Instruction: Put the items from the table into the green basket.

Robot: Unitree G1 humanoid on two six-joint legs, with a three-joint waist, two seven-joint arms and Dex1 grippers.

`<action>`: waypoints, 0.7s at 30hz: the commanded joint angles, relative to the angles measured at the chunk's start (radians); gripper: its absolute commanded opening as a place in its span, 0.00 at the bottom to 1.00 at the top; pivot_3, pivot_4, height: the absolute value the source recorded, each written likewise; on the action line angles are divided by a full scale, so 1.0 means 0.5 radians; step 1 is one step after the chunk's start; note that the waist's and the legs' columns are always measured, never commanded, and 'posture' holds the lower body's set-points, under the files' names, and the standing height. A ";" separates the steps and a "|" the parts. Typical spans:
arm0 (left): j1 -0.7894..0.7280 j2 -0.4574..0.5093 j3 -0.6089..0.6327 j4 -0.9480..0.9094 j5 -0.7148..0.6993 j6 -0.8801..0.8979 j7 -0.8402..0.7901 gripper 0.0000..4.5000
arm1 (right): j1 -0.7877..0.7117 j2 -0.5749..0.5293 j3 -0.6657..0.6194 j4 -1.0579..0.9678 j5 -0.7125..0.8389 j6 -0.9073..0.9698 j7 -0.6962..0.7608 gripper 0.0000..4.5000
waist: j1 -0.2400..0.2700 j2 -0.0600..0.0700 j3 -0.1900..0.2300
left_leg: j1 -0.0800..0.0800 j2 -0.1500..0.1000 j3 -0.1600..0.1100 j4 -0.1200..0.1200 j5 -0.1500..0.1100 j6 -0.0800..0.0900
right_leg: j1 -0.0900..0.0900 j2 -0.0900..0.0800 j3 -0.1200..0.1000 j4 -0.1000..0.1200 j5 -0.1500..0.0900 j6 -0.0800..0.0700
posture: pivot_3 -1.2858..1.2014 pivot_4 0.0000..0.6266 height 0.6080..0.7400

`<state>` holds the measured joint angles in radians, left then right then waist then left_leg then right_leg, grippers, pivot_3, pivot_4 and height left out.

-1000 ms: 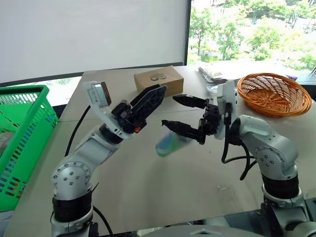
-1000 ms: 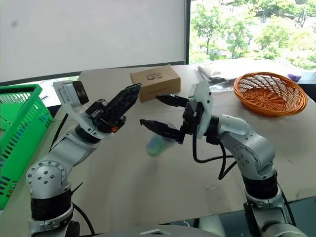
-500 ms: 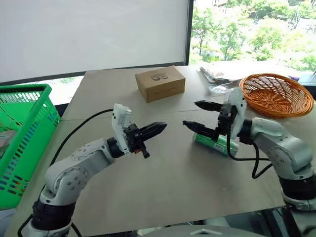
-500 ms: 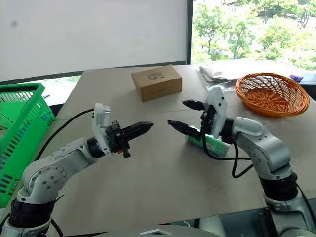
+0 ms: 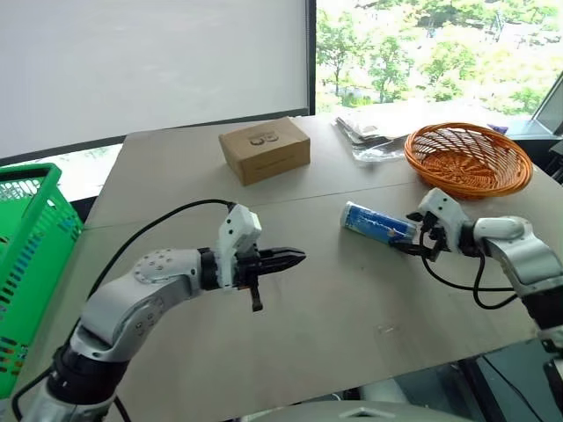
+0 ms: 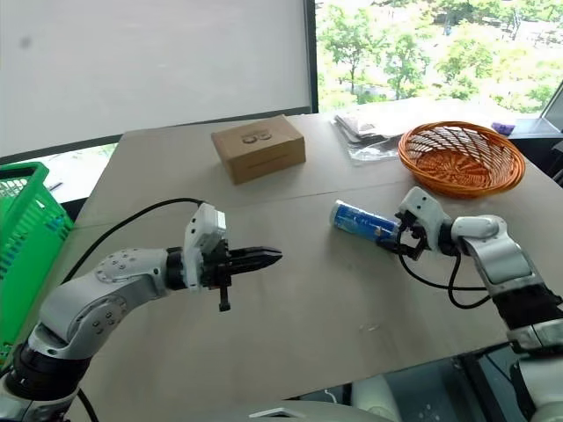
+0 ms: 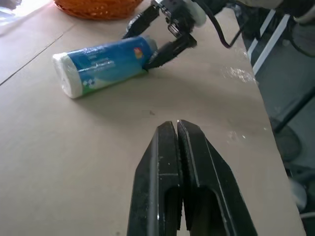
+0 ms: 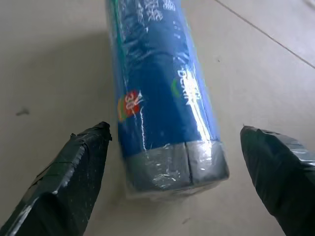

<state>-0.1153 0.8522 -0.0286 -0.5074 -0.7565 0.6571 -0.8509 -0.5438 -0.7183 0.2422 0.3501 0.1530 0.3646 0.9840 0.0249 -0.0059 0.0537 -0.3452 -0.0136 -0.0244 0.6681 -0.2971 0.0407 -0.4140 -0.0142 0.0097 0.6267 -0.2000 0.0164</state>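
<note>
The blue-and-green labelled cylinder point(image 5: 378, 223) is seen lying on its side on the table point(image 5: 334, 308), and it serves as the reference for everything else. Its nearer end is flanked by the two fingers of the right gripper point(image 5: 412, 244), whose jaws are spread wide, one finger on each side of that end with gaps visible in the right wrist view, so nothing is gripped. Well apart from the cylinder, toward the robot's left, the left gripper point(image 5: 286, 258) is held well above the tabletop, pointing toward the cylinder; its fingers are pressed together and nothing is held between them. Beyond the cylinder, an orange wicker basket point(image 5: 468, 158) and a cardboard box point(image 5: 265, 149) stand on the table. The green basket point(image 5: 31, 255) is placed far off, past the left arm, beside the table's edge.
</note>
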 commanded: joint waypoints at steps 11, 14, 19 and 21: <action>0.243 0.046 0.303 -0.143 0.115 -0.059 0.022 0.00 | -0.448 0.168 -0.007 0.775 -0.211 -0.540 0.324 0.44 | 0.034 -0.001 0.001 | -0.002 0.001 -0.005 -0.002 0.000 0.000 | -0.001 -0.006 0.006 -0.001 0.005 -0.008 | 0.59 0.00 1.00; 0.198 -0.009 0.318 -0.089 0.120 -0.022 0.111 0.19 | -0.459 0.189 -0.021 0.810 -0.229 -0.596 0.335 0.44 | 0.039 -0.001 0.001 | -0.001 0.001 -0.006 -0.002 0.000 0.000 | -0.001 -0.006 0.005 0.000 0.005 -0.007 | 0.60 0.00 1.00; 0.116 -0.160 0.373 -0.084 -0.056 0.026 0.187 0.67 | -0.468 0.230 -0.158 0.662 -0.075 -0.537 0.383 0.44 | 0.047 0.001 0.002 | -0.001 0.001 -0.006 -0.001 0.000 0.000 | -0.001 -0.005 0.005 0.003 0.005 -0.007 | 0.59 0.00 1.00; 0.119 -0.257 0.421 -0.114 -0.226 0.081 0.221 0.78 | -0.457 0.266 -0.246 0.461 0.067 -0.375 0.416 0.44 | 0.045 0.002 0.003 | -0.002 0.001 -0.005 -0.001 0.000 0.000 | -0.001 -0.006 0.006 0.003 0.009 -0.001 | 0.59 0.00 1.00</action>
<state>-0.0444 0.7338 0.1460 -0.5351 -0.7966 0.6796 -0.7542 -0.7391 -0.5850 0.1907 0.6978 0.1035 0.1334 1.1751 0.0472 -0.0049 0.0552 -0.3462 -0.0127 -0.0270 0.6678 -0.2971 0.0405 -0.4150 -0.0177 0.0131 0.6283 -0.1947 0.0165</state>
